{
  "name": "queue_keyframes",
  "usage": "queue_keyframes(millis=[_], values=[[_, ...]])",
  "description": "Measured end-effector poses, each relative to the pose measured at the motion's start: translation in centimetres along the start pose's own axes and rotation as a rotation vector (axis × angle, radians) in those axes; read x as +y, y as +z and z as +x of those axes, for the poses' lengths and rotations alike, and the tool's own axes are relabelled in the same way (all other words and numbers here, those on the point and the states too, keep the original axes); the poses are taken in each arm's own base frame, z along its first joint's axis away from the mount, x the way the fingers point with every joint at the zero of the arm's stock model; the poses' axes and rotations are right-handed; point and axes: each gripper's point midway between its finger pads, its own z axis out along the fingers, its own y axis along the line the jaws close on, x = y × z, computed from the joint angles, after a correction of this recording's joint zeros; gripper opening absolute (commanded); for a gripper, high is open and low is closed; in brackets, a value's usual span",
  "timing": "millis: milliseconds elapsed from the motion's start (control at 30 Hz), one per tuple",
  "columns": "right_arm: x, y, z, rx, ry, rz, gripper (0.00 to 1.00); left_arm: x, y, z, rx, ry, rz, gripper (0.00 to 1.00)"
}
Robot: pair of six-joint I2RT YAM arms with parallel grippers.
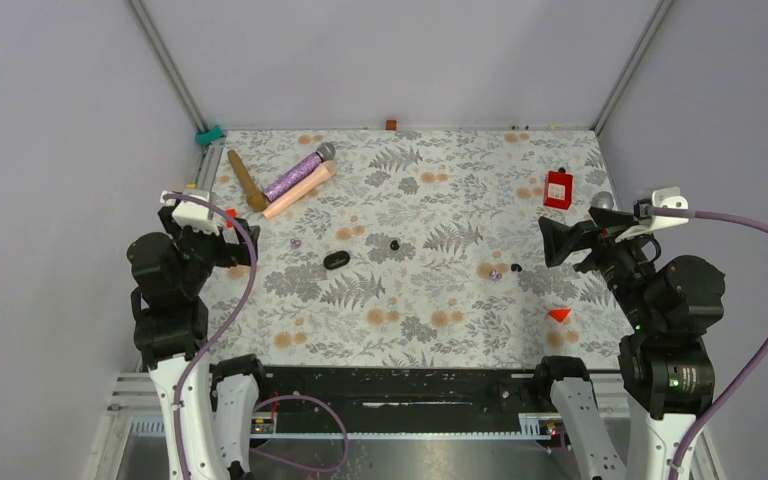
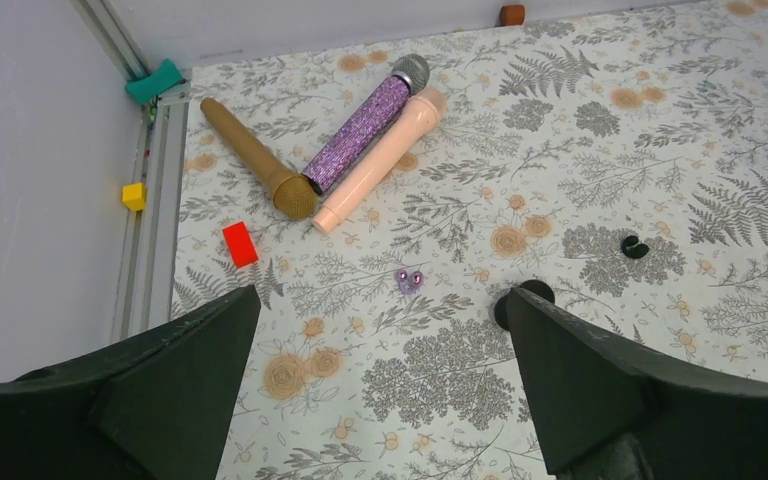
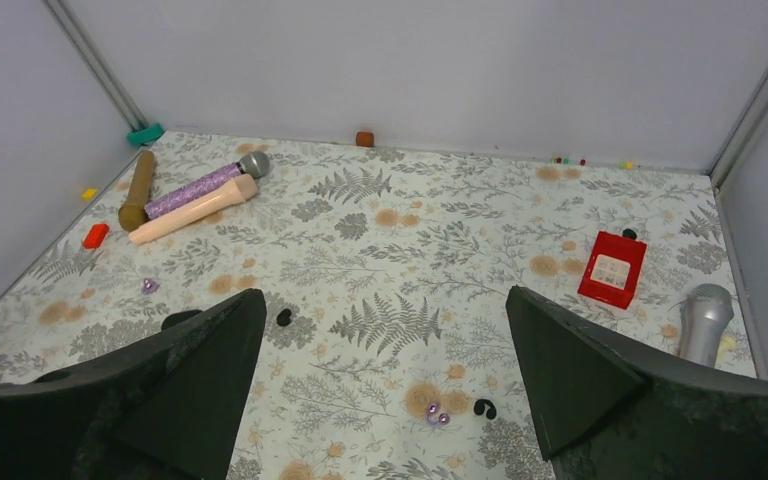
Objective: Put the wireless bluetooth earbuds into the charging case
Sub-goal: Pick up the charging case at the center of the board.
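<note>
Purple earbud [image 2: 409,281] beyond spread left fingers [image 2: 180,380]

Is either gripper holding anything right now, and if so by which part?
Nothing is held. The left gripper and the right gripper are both open and empty; the purple earbuds lie loose on the table.

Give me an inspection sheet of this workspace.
Surface: flowered cloth, flat.
Job's things: black case mid-table; purple earbuds and black earbuds scattered around it.
Clutter: three microphones far left; red box, silver microphone far right.
Hands: left hand, right hand open, empty.
Cables: purple cable looping from each wrist.
Surroundings: grey walls.
</note>
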Motion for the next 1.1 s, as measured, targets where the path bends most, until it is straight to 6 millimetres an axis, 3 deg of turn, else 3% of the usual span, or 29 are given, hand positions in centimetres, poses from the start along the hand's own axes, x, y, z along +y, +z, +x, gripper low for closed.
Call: queue_keyframes(millis=[233,567,1100], values=[[0.1,0.3,-0.1,-0.009,0.004,-0.006,0.99,0.8,0.3,0.4,0.018,-0.023,-0.031,0.99],[0.2,2.4,2.8,0.063,-0.011,-0.055,0.99,1.8,0.4,0.5,0.022,-0.033,-0.062,0.99],[-0.3,2.5,2.5,0.031,-0.023,-0.029,0.99,2.2,1.8,1.8,0.079,-0.077,-0.021,0.99]])
